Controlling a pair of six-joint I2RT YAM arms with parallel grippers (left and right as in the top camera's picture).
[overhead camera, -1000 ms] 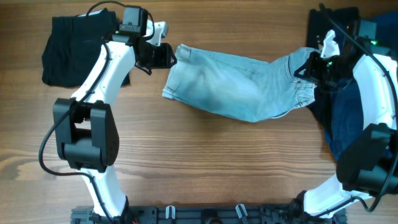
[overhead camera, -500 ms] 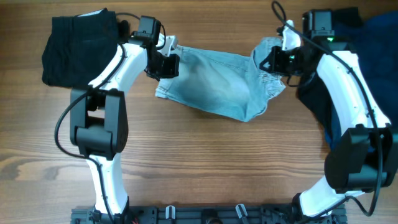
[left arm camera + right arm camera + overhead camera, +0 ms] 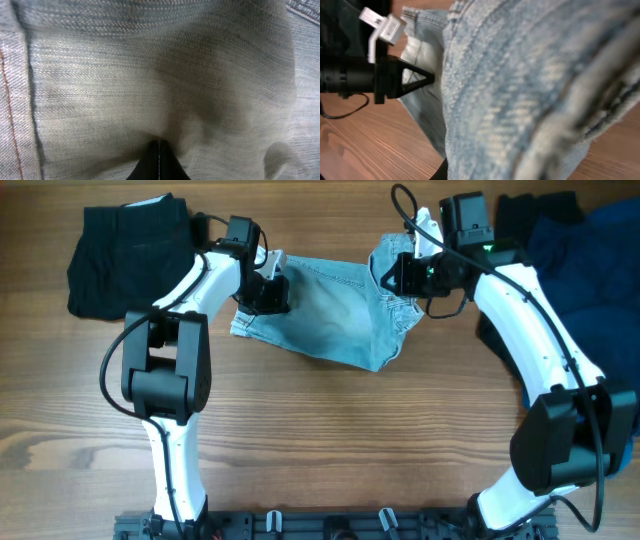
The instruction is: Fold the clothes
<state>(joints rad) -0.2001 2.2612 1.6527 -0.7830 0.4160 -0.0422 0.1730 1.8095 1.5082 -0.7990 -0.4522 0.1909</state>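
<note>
**Status.** The denim shorts (image 3: 330, 320) lie at the far centre of the table (image 3: 350, 450), between the 2 arms. Their right end is raised off the wood and doubled toward the left. The black garment (image 3: 120, 250) sits well apart at the far left, and a dark blue pile (image 3: 590, 240) sits at the far right.

**Left gripper** (image 3: 272, 288). It is positioned low at the left edge of the shorts. In the left wrist view denim fills the frame, and the fingertips (image 3: 150, 170) meet in a narrow dark wedge. The jaws read as closed on the cloth.

**Right gripper** (image 3: 398, 275). It carries the raised right end. Bunched denim covers most of the right wrist view, so the gap itself is hidden. Because the cloth hangs from it in the overhead view, the jaws are judged clamped on the shorts.

**Fault conditions.**
1. Skewed fold: the carried end is bunched, not flat. Setting it down as it is would trap wrinkles and misalign the edges.
2. Slip: heavy denim gripped at a thick seam may pull free under tension.
3. Dragging: if the left grip gives way, the whole garment would slide with the right arm instead of folding.
4. Collision: the 2 grippers are near each other, and any further closing narrows the clearance.
</note>
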